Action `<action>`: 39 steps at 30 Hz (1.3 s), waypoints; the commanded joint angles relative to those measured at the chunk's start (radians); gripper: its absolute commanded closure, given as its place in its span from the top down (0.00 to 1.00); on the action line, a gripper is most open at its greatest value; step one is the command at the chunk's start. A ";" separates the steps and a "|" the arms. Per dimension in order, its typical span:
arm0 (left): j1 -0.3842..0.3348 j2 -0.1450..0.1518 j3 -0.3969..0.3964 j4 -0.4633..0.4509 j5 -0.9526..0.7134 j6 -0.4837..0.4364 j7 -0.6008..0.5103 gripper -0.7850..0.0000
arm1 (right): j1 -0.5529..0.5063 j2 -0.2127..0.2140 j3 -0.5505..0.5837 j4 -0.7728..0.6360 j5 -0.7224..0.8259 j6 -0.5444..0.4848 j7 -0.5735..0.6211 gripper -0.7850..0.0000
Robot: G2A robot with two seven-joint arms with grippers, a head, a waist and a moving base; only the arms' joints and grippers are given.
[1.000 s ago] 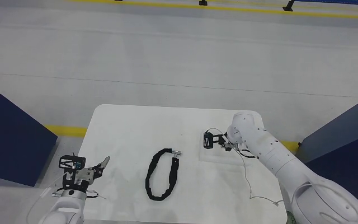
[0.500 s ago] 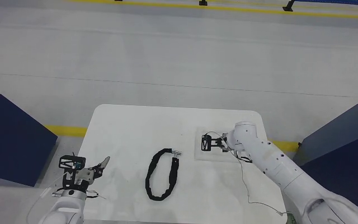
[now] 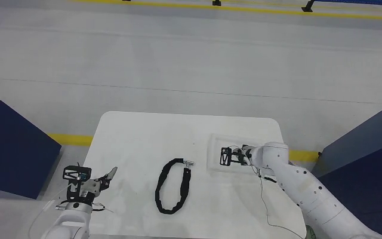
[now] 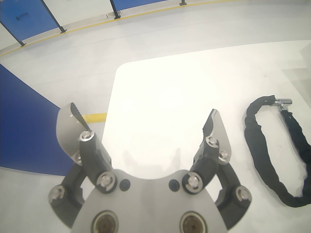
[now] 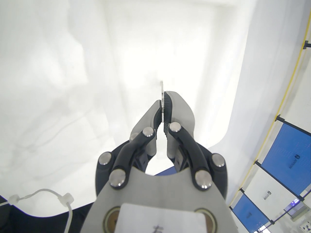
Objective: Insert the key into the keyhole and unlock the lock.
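We've got the right gripper point(image 5: 163, 103) pinched tight on the key point(image 5: 161, 90), its blade edge-on, over the white tray point(image 3: 212, 143) right of centre. The chain lock point(image 3: 172, 186) lies mid-table, with its silver cylinder point(image 3: 189, 162) at the loop's upper end. The left gripper point(image 4: 143, 112) waits spread wide at lower left. We'd lift clear, line the blade up with the cylinder and grip firmly. Since a second ago the right arm has swung lower in frame; the chain lock and left gripper are unchanged.
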 commanded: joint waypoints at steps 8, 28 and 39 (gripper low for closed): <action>0.000 0.000 0.000 0.000 0.000 0.000 0.000 1.00 | -0.110 0.030 0.092 -0.088 -0.021 0.038 -0.026 0.00; 0.000 0.000 0.000 0.000 0.000 0.000 0.000 1.00 | -0.389 0.111 0.434 0.000 1.002 -0.307 -0.024 0.00; 0.000 0.000 0.000 0.000 0.000 0.000 0.000 1.00 | -0.407 0.148 0.381 0.142 1.582 -0.271 0.204 0.00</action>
